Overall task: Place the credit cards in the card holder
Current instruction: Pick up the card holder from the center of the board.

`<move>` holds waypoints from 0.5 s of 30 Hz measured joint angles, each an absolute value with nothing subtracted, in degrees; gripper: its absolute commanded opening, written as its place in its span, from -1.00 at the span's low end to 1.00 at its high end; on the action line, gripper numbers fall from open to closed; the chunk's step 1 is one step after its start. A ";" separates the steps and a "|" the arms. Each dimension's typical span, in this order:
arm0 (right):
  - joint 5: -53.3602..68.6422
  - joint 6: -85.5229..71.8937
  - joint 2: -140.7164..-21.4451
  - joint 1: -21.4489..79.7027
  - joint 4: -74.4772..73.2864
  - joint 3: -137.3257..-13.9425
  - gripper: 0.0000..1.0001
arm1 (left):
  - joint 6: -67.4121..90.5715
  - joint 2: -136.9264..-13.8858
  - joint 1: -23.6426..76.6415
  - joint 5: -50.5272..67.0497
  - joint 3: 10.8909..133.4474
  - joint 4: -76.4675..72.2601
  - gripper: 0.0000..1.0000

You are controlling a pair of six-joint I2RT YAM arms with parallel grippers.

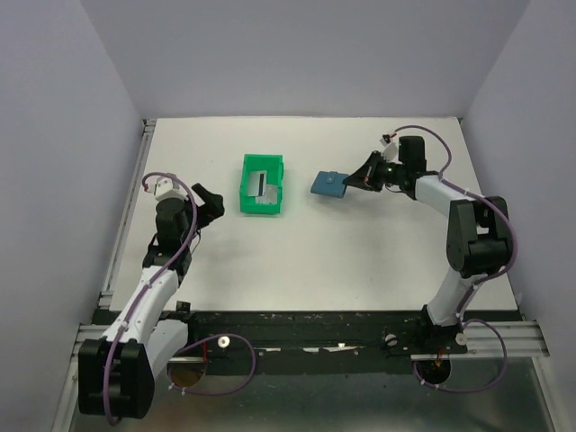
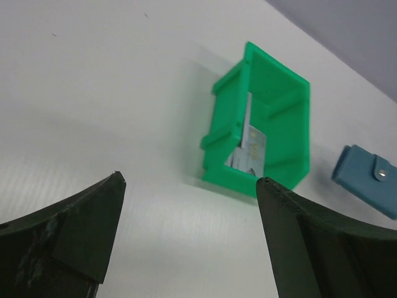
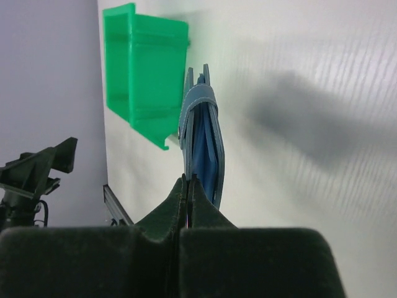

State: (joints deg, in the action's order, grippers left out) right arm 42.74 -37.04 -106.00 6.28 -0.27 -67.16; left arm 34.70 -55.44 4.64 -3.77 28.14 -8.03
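White table fills the work area, with pale grey walls close around it on three sides. On the left, the left gripper hangs well above the table with its fingers spread wide and holds nothing. It points toward the green bin, probably ready to reach for what is inside. The credit cards lie in this bin, leaning against one inner wall, so none is in the wallet yet. Just to the right of the bin is the card holder, with its strap fastened at the stud. The right gripper pinches one edge of it, fingers pressed together, probably to steady it for opening. It seems tilted, and I cannot tell if it touches the table. The surface is matte and has fine ribs.
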 measured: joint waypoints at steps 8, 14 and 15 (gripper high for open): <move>43.16 -40.25 -89.25 6.83 5.87 -50.50 -0.99 | 48.95 -42.54 9.74 8.51 18.81 -13.45 0.98; 43.35 -47.62 -74.43 7.18 14.09 -36.36 -0.99 | 58.28 -38.52 19.20 9.65 15.09 -19.68 0.99; 43.31 -49.41 -72.01 7.20 16.03 -33.87 -0.99 | 59.77 -38.63 21.50 9.21 14.81 -21.54 0.98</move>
State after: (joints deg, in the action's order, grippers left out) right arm 43.31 -49.41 -72.01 7.20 16.03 -33.87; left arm 59.77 -38.63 21.50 9.21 14.81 -21.54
